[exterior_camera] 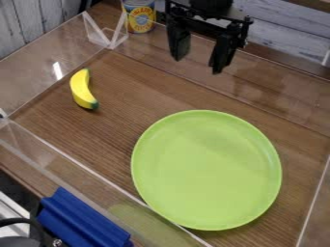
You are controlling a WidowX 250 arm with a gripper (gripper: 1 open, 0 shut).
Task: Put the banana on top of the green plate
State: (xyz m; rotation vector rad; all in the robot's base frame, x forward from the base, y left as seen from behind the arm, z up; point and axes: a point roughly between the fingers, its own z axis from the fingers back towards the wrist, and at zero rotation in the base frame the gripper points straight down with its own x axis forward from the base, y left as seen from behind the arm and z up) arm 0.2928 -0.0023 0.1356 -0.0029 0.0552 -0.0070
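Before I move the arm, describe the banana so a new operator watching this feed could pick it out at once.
Start at the green plate, the big round disc on the wooden table. Look up and left, toward the clear wall: the banana lies there alone on the bare wood, apart from the plate. It is the only small, curved, yellow thing, with dark tips.

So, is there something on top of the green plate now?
No. The green plate shows only bare surface; the banana lies on the table. Beneath the plate is hidden.
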